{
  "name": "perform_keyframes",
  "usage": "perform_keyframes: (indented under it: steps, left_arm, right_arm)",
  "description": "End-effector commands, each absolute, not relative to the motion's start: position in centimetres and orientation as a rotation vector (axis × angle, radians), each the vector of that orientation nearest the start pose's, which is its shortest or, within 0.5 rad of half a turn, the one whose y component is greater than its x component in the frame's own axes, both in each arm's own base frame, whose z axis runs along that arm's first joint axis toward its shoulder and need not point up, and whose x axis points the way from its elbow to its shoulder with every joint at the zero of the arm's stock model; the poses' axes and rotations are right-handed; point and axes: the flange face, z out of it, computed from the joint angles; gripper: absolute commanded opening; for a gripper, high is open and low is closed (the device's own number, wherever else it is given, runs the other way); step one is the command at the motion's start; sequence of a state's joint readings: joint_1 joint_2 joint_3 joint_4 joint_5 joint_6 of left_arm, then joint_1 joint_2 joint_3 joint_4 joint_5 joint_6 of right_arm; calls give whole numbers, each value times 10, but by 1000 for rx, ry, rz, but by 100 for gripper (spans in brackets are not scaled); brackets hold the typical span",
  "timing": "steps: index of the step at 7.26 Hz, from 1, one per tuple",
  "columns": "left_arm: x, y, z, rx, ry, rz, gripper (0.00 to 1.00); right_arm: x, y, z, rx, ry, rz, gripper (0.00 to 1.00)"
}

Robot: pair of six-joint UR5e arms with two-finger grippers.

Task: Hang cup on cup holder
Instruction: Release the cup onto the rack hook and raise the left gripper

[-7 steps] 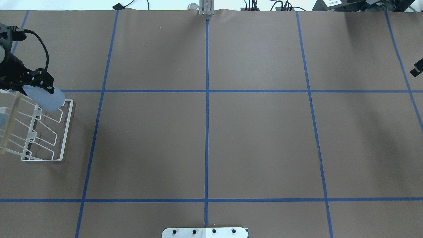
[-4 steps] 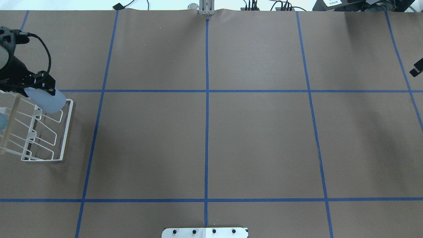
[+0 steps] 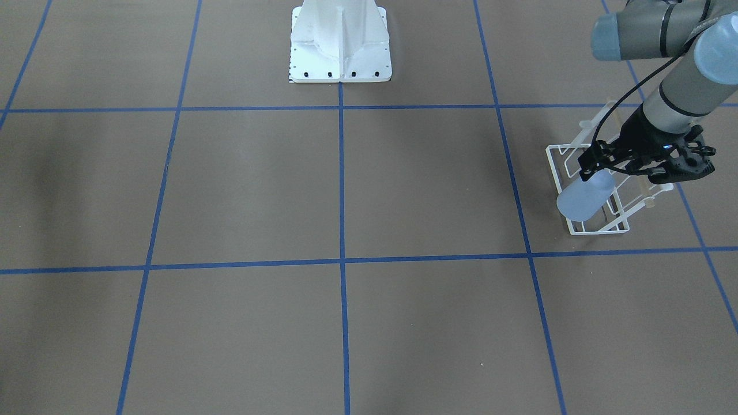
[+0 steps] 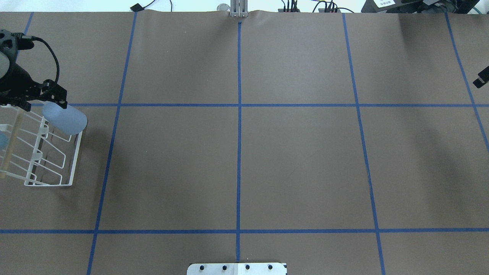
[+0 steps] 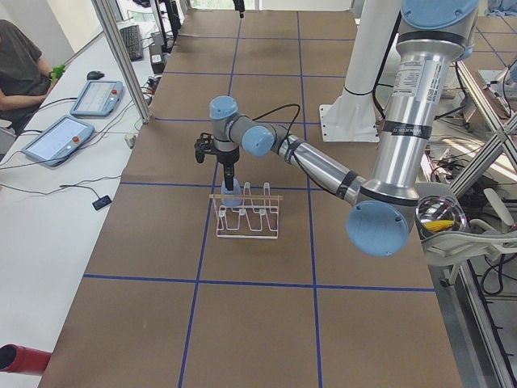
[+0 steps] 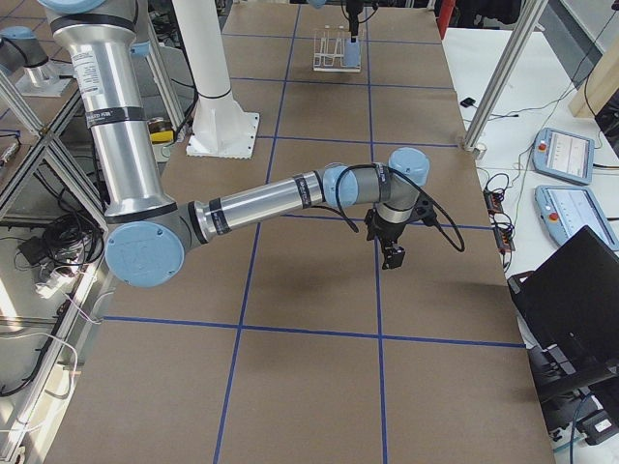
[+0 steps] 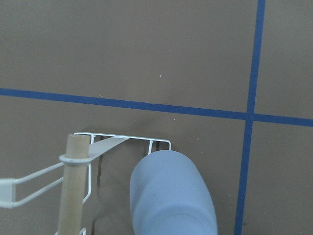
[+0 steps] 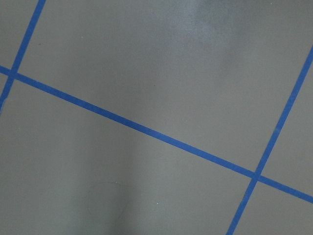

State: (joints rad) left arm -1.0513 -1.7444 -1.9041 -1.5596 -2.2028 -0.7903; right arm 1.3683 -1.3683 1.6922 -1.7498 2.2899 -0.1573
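Note:
The light blue cup (image 4: 65,119) lies tilted over the far end of the white wire cup holder (image 4: 74,160), at the table's left edge. My left gripper (image 4: 40,101) is at the cup's upper end and is open. In the front view the cup (image 3: 584,197) slants down from the gripper (image 3: 602,167) across the holder (image 3: 599,229). The left wrist view shows the cup (image 7: 171,196) beside the holder's tan rod (image 7: 73,186). My right gripper (image 6: 392,253) hangs over bare table far to the right; I cannot tell how its jaws stand.
Blue tape lines (image 4: 239,114) divide the brown table into squares. The robot's white base (image 3: 340,46) stands at the near middle edge. An operator (image 5: 20,69) and tablets (image 5: 60,137) are at a side desk beyond the table's far edge.
The cup has swung to the right and away from the rod, its lower end now over the holder's far corner. The left gripper shifted slightly right. The right arm has not moved.

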Motion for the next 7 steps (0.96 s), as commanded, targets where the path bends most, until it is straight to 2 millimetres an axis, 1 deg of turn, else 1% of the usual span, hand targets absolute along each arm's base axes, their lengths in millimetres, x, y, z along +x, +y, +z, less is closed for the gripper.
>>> perform_keyframes:
  steps: [1, 2, 3, 5, 6, 7]
  left_arm:
    - [175, -507, 393, 81, 820, -35, 99]
    - [137, -515, 403, 153, 798, 32, 99]
    - [98, -529, 428, 204, 758, 102, 99]
    - [12, -564, 517, 207, 680, 187, 99]
    - [-16, -565, 554, 186, 666, 197, 99]
    - [-36, -559, 556, 182, 723, 162, 99]
  right_arm:
    - [-48, -570, 502, 143, -724, -394, 100]
    - [-49, -575, 492, 144, -725, -359, 100]
    - [-48, -575, 483, 152, -726, -343, 100]
    - [-45, -568, 471, 178, -729, -350, 100]
    - [-45, -568, 470, 180, -729, -350, 100]
    - [-45, -567, 469, 169, -731, -315, 100]
